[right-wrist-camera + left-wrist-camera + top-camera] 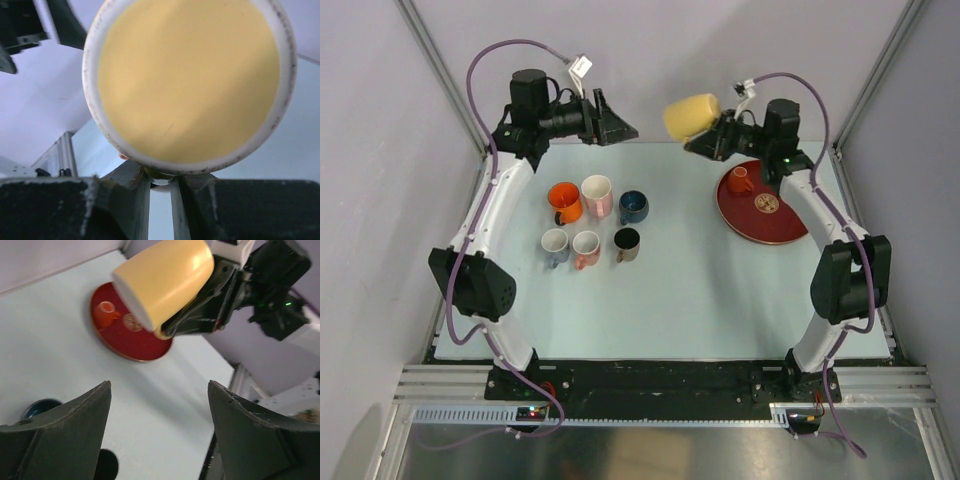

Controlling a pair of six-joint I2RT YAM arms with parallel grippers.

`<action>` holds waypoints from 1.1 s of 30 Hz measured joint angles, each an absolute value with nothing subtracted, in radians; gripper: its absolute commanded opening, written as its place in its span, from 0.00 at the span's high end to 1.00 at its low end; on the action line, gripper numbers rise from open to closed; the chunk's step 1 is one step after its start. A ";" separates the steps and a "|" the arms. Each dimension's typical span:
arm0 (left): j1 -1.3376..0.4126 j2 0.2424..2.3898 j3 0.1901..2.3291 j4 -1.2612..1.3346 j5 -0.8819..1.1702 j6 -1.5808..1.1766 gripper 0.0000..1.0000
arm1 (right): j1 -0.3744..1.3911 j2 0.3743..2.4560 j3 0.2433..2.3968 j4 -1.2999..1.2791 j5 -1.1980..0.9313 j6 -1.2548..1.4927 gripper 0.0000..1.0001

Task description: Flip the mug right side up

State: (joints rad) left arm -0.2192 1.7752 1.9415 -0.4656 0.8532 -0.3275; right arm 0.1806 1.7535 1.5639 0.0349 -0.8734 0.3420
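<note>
The yellow mug (692, 116) hangs on its side high above the table's far edge, held at its handle by my right gripper (722, 136), which is shut on it. In the right wrist view one round yellow end of the mug (190, 80), ringed in white, fills the frame above the right gripper (160, 177), whose fingers pinch the handle. My left gripper (620, 128) is raised at the back left, a gap away, pointing at the mug. In the left wrist view the mug (165, 282) floats beyond the left gripper (159, 385), which is open and empty.
A red round tray (750, 225) lies at the back right under the right arm, carrying a small orange cup (740, 180); both show in the left wrist view as tray (140, 342) and cup (106, 310). Several mugs cluster at centre left, among them an orange one (564, 200) and a black one (627, 241).
</note>
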 measured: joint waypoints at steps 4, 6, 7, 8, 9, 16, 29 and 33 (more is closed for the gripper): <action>-0.215 1.798 1.942 -0.370 0.957 -0.432 0.15 | 0.269 1.763 1.567 0.186 -0.907 0.437 1.00; -0.213 1.814 1.940 -0.324 0.983 -0.481 0.13 | 0.304 1.774 1.584 0.225 -0.926 0.461 1.00; -0.213 1.823 1.937 -0.294 0.994 -0.508 0.12 | 0.319 1.783 1.597 0.243 -0.934 0.471 1.00; -0.211 1.829 1.929 -0.256 1.003 -0.539 0.13 | 0.331 1.793 1.611 0.259 -0.941 0.477 1.00; -0.210 1.834 1.919 -0.214 1.010 -0.575 0.14 | 0.339 1.805 1.623 0.271 -0.947 0.480 1.00; -0.208 1.861 1.910 -0.010 1.052 -0.738 0.31 | 0.360 1.877 1.669 0.293 -0.951 0.493 0.95; -0.190 1.883 1.905 0.092 1.056 -0.837 0.70 | 0.380 1.955 1.745 0.306 -0.907 0.444 0.74; -0.185 1.887 1.903 0.111 1.075 -0.851 0.96 | 0.385 1.974 1.765 0.276 -0.892 0.412 0.61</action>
